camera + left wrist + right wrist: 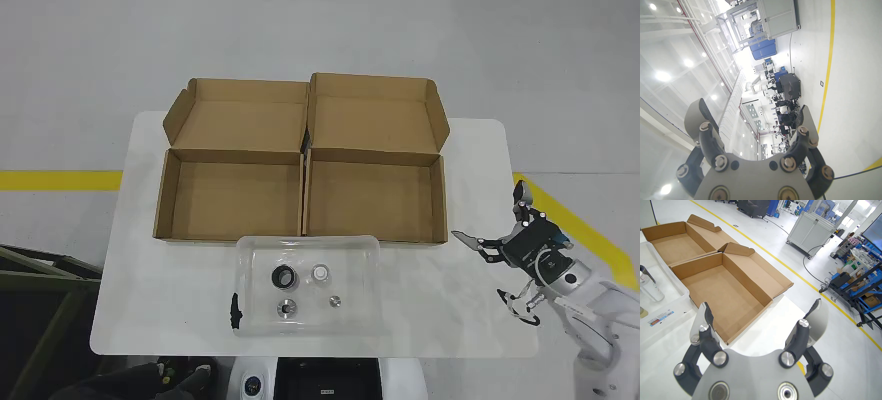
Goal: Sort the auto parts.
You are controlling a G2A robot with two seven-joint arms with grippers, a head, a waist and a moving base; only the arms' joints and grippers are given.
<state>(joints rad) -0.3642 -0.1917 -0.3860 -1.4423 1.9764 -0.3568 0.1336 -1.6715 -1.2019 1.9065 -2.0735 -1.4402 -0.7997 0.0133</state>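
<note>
Cardboard boxes, two of them, stand open side by side on the table [130, 300], just beyond the tray [365, 245]. The left box [230, 200] sits past the tray's left half and the right box [375, 200] past its right half. Their lids are folded back, away from the tray.

You find the items to sort inside the tray, a clear plastic tub:
- a black ring [285, 276], left of the tray's centre;
- a white-capped part [321, 271], just right of the ring;
- a round metal part [288, 308], nearer the tray's front rim;
- a small stud [335, 300], right of that part.

A small black piece [235, 315] lies at the tray's left front corner. You cannot tell whether it rests on the rim or on the table.

The right gripper [488, 212] hangs well to the right of the tray, over the table, about level with the tray's far rim. Its fingers are spread wide and grip nothing. Its wrist view looks across the right box [725, 285] toward the tray [683, 292], where the white-capped part [651, 289] stands upright.

The left gripper [753, 105] points away from the tray, out across the hall. Its fingers are likewise spread wide, with nothing between them.
</note>
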